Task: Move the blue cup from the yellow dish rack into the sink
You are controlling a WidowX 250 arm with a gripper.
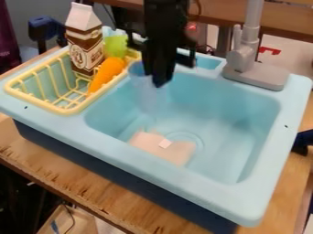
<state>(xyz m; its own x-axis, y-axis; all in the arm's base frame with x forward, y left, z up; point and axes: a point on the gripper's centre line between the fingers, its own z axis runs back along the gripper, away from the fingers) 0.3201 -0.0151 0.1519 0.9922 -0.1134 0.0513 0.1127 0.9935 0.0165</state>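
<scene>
Holds blue cup over basin of light-blue sink, near inner edge of yellow rack. Looks clamped on cup near rim with end effector, blurred there. Needs steady, light pinch, mouth kept up, slow moves clear of rack and orange carrot. Next outward: brown-and-white carton in rack, pink cloth on basin floor, wooden bench below.
</scene>
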